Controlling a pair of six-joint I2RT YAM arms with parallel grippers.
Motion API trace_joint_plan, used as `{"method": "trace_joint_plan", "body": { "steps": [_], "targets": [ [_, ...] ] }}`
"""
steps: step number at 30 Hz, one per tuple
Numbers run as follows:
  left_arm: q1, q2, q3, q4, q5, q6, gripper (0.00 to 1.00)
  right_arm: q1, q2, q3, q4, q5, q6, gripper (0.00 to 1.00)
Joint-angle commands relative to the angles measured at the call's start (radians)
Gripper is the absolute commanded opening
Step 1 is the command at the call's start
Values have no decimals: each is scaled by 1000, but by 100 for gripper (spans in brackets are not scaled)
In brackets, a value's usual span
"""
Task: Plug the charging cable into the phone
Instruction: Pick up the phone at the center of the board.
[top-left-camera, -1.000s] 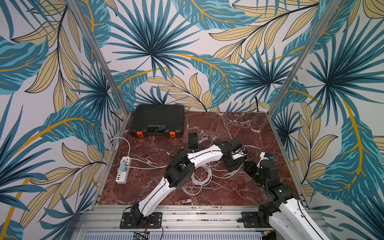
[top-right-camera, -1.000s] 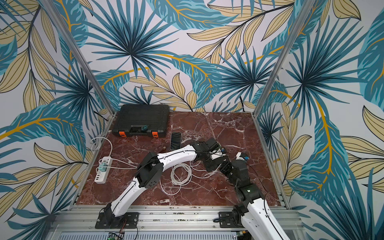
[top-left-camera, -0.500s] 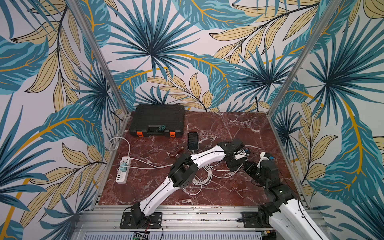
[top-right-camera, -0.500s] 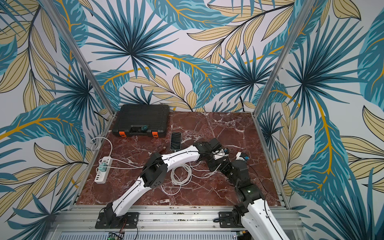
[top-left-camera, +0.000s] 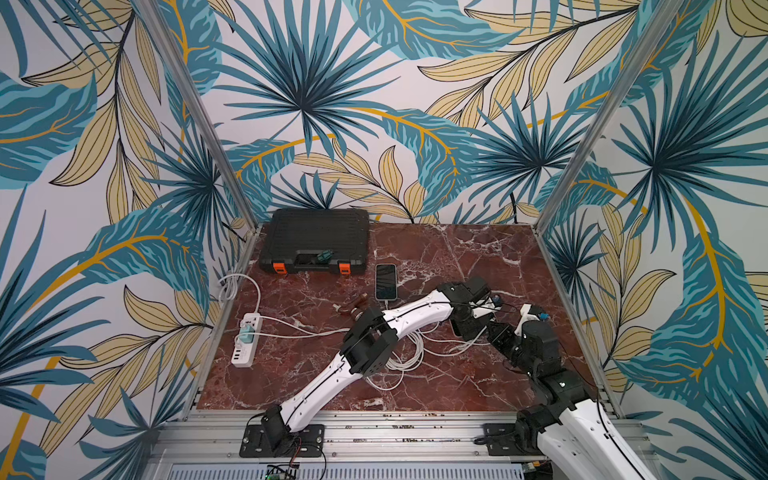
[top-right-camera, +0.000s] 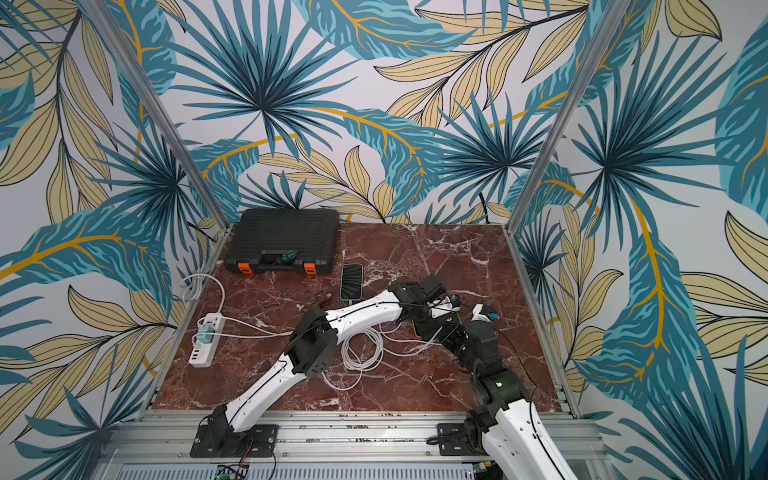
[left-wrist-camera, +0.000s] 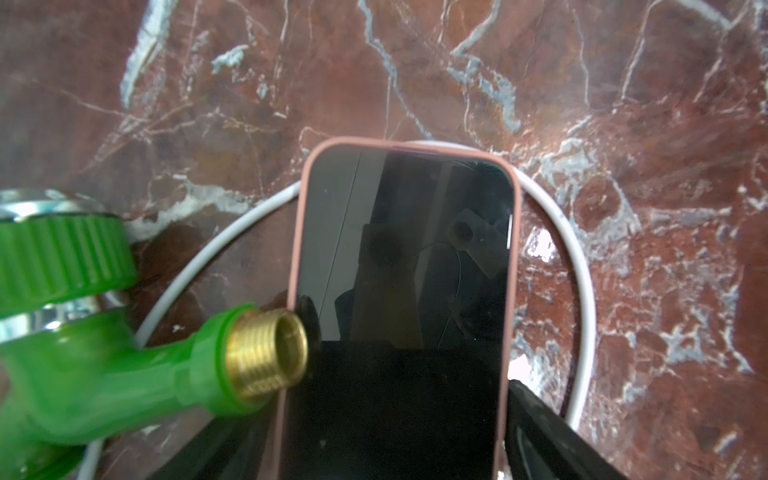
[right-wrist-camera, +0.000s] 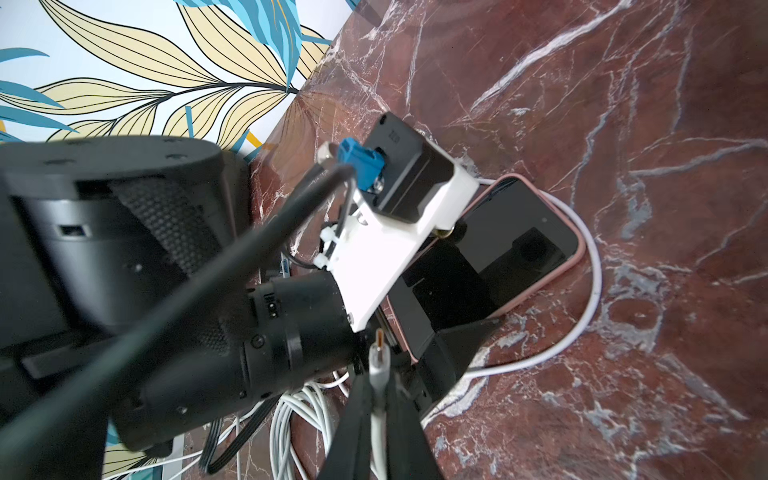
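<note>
Pink-cased phone (left-wrist-camera: 407, 257) lies between your left jaws — whether clamped, unclear — likely braced for the plug (right-wrist-camera: 379, 363) your right jaws pinch.

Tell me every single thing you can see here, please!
table: one, red-brown marble
tool case: one, black, orange latches, back corner
power strip: one, white, table edge
pink-cased phone: one, dark screen, lying flat
second phone: one, dark, near tool case
charging cable: one, white, coiled mid-table
hose fitting: one, green and brass, beside pink-cased phone
left gripper: black, jaws astride pink-cased phone
right gripper: black, shut on charging cable's plug
</note>
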Motion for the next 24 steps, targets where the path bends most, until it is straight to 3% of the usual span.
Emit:
{"method": "trace_joint_plan", "body": {
  "steps": [1, 7, 14, 18, 24],
  "targets": [
    [-11, 75, -7, -51, -20, -9, 80, -2, -12, 9, -21, -1, -10, 0],
    [-11, 43, -20, -61, -50, -19, 56, -2, -22, 12, -23, 2, -15, 0],
    [-11, -64, -76, 9, -77, -62, 2, -2, -42, 20, -8, -15, -35, 0],
    [-11, -160, -114, 74, -85, -109, 0, -1, -75, 40, -4, -8, -74, 0],
    [-11, -348, -256, 235, -10, -129, 0, -1, -87, 75, -2, 7, -107, 0]
  ]
}}
